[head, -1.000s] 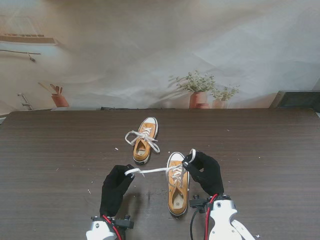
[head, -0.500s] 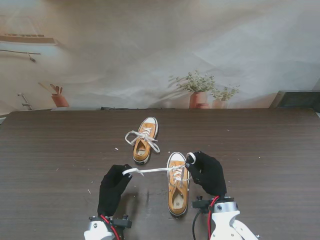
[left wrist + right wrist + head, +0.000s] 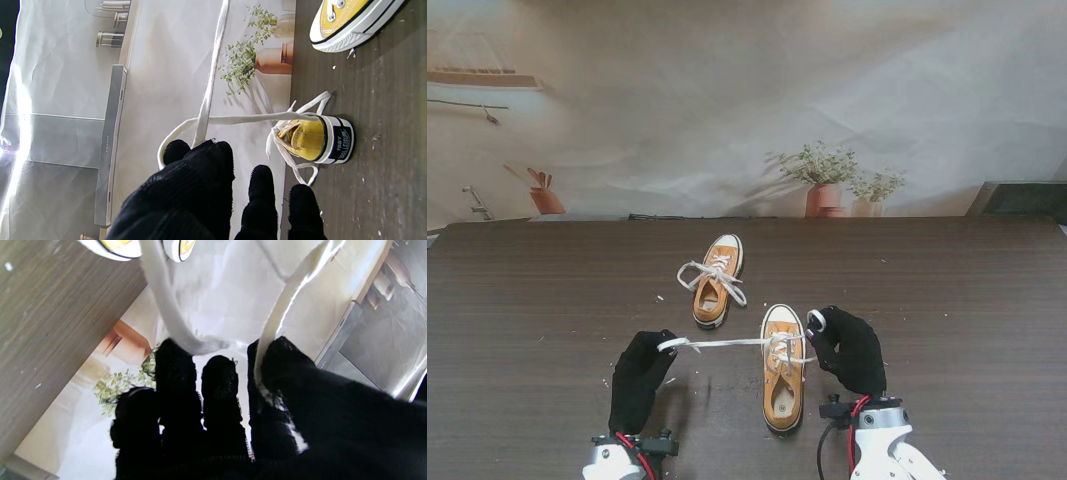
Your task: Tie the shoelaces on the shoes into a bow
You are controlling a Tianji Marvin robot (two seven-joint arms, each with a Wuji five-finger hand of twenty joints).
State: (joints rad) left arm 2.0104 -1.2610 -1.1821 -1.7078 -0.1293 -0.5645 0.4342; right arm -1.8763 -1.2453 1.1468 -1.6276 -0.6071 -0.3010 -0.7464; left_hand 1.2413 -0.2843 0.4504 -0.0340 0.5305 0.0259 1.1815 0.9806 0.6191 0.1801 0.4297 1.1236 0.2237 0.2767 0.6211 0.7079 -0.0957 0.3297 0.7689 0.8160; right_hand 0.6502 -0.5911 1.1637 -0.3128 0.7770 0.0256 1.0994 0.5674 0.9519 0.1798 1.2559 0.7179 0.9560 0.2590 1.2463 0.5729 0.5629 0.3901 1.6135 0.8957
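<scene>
On the dark wood-grain desk (image 3: 947,290), two yellow canvas sneakers with white rubber soles lie toward the middle of the near half. The nearer sneaker (image 3: 783,368) sits close to the near edge, toe pointing to the far edge, between the two black-gloved hands. The farther sneaker (image 3: 717,280) lies a little to the left and closer to the far edge, its white laces tied in a bow with the loops hanging out to both sides.

The left hand (image 3: 640,380) is closed on a flat white shoelace (image 3: 722,343) that runs taut from its fingertips rightward to the nearer sneaker's eyelets. In the left wrist view the left hand (image 3: 200,186) pinches this lace (image 3: 210,86) between thumb and index finger, a small loop curling beside the thumb, while the other fingers (image 3: 262,186) stay extended and apart.

The right hand (image 3: 850,348) sits just to the right of the nearer sneaker's toe, fingers curled around the other end of the lace. The right wrist view shows the white lace (image 3: 166,313) crossing the fingers (image 3: 175,373) and passing under the thumb, so this hand (image 3: 240,420) grips it too.
</scene>
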